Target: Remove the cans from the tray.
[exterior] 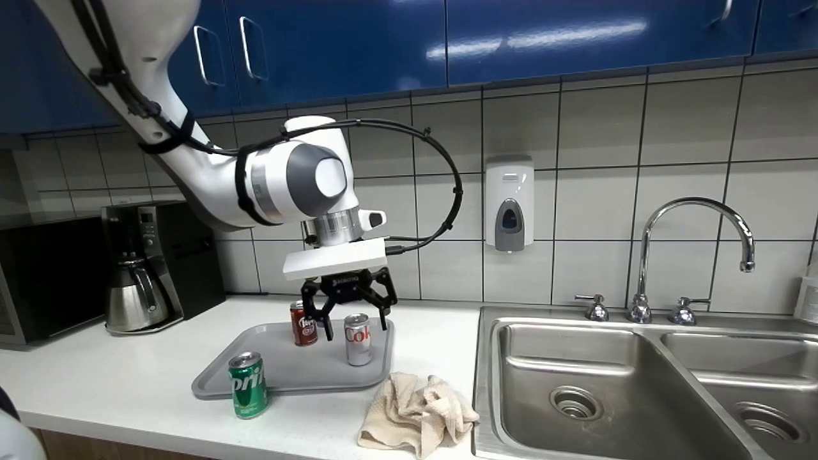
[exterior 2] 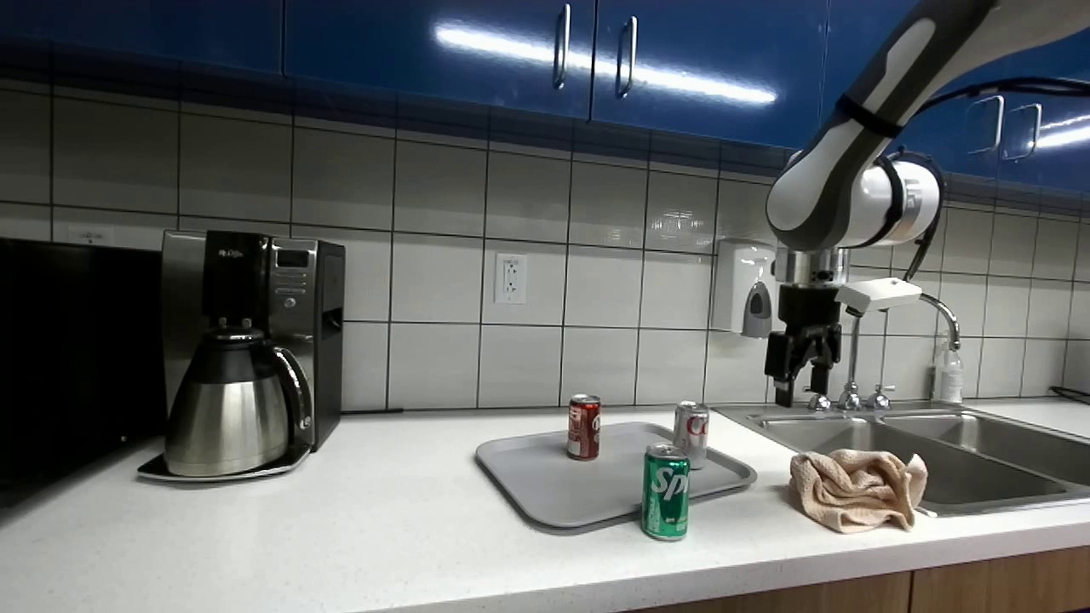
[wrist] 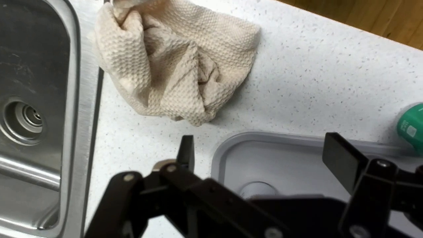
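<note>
The grey tray (exterior: 307, 374) lies on the counter and shows in all views (exterior 2: 553, 489) (wrist: 294, 165). The dark red can (exterior: 305, 329) (exterior 2: 584, 427) stands upright on it toward the back. The silver-white can (exterior: 358, 345) (exterior 2: 693, 434) stands upright near the tray's sink-side end. In the wrist view the silver-white can (wrist: 257, 189) is partly hidden by the gripper body. The green can (exterior: 248, 384) (exterior 2: 665, 494) stands upright on the counter at the tray's front edge, cut off in the wrist view (wrist: 412, 127). My gripper (exterior: 356, 331) (exterior 2: 800, 396) (wrist: 260, 145) is wide open and empty, raised above the counter.
A crumpled beige towel (exterior: 415, 415) lies between the tray and the steel sink (exterior: 489, 383). A tall faucet (exterior: 645, 255) rises behind the sink. A coffee maker with a steel pot (exterior 2: 230, 417) stands at the counter's far end. A soap dispenser (exterior: 509, 204) hangs on the wall.
</note>
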Tool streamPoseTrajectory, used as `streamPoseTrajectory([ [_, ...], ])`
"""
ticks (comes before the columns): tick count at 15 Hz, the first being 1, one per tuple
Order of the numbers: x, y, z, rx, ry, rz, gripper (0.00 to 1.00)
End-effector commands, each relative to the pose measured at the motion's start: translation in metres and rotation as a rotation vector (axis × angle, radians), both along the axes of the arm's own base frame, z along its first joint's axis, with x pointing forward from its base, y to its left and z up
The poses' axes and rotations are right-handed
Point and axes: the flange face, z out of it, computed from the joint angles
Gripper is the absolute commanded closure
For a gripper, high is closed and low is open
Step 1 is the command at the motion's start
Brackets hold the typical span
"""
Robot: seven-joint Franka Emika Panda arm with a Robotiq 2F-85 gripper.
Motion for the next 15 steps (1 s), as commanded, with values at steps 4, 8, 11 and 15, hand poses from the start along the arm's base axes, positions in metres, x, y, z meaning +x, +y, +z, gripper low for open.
streamPoseTrajectory([
  [4,0.027,0.02,-0.022,0.016,-0.039,0.046,0.0],
  [8,0.043,0.027,-0.034,0.02,-0.065,0.042,0.0],
  [11,0.056,0.029,-0.041,0.02,-0.083,0.038,0.0],
  [15,0.072,0.034,-0.051,0.036,-0.08,0.031,0.0],
])
